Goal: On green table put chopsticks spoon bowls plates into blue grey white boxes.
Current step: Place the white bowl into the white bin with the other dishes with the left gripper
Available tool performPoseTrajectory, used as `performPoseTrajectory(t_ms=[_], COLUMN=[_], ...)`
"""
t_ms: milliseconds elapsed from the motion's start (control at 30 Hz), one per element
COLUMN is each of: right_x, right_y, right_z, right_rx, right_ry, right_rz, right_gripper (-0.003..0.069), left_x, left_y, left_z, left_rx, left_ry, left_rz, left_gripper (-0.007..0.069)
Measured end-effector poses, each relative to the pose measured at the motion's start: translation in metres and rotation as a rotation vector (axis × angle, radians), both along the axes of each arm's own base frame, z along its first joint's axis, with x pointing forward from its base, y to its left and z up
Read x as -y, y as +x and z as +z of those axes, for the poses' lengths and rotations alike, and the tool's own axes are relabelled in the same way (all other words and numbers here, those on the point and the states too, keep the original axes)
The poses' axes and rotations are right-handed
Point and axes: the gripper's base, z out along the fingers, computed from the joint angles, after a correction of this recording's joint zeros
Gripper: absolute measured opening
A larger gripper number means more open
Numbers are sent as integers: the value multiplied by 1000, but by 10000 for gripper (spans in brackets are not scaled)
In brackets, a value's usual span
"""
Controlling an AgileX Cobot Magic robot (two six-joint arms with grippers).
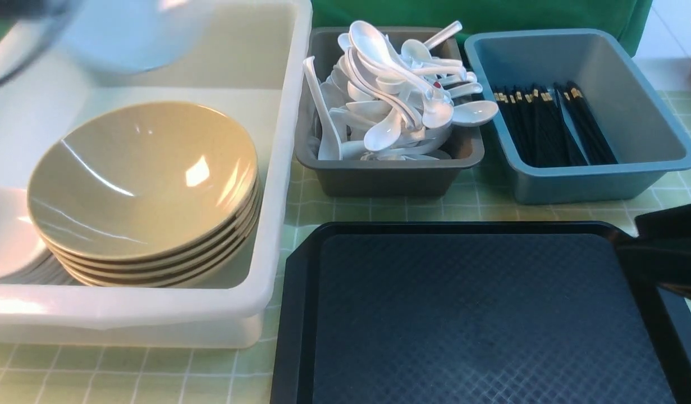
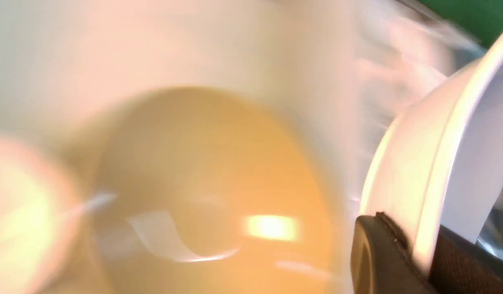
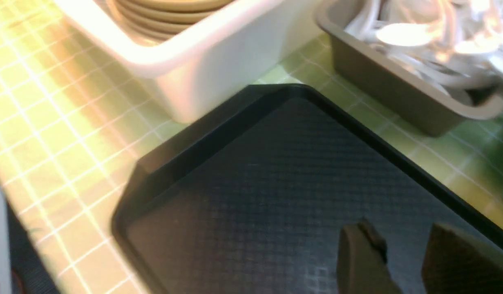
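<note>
last dish going into the white box

front view: tray (image 1: 491,314) at 6 o'clock looks bare, so sorting is nearly done imo. white box (image 1: 278,185) at 9 holds a stack of bowls (image 1: 143,191), w/ white plates (image 1: 8,235) stacked just beside them at the far left edge. grey box (image 1: 390,174) at 12 is piled w/ spoons (image 1: 401,95); blue box (image 1: 598,174) at 1–2 has the chopsticks (image 1: 547,126) lying along its floor. all on the green table (image 1: 379,210). a blurred white dish (image 1: 132,33) hangs over the far end of the white box at 10–11, above the contents, touching nothing. right arm only shows as a dark shape at 3; can't tell its state from here.

left wrist view: heavy blur. left gripper (image 2: 414,253) is pinching the rim of the white dish (image 2: 435,163), one dark finger each side. bowl (image 2: 210,196) sits below, well under the dish.

right wrist view: right gripper (image 3: 402,261) hovers over the tray (image 3: 276,183) w/ fingers parted, nothing between them. corner of white box (image 3: 210,65) and grey box (image 3: 398,94) beyond.

step in hand, my read: placing the dish. next move calls for getting it over the plate stack, not the bowls, lowering it flat, then letting go.
</note>
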Motion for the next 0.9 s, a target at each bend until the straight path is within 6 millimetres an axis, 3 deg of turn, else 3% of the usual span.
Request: performPoseTrajectory(t_ms=[133,367,900], right_x=[-7,-12,-13], right_y=[1,1,-1], right_z=[2,0,-1], right_rx=[31,18,5], right_ry=[13,7,-2], right_rz=[32,69,85], right_gripper=[235,235,235], left_x=[-58,-75,-80], left_y=[-44,-55,-33], left_z=[-38,-113,-149], left_rx=[-60,-262,-299], left_ry=[18,79,62], left_rz=[299,424,423], left_gripper=[15,15,23])
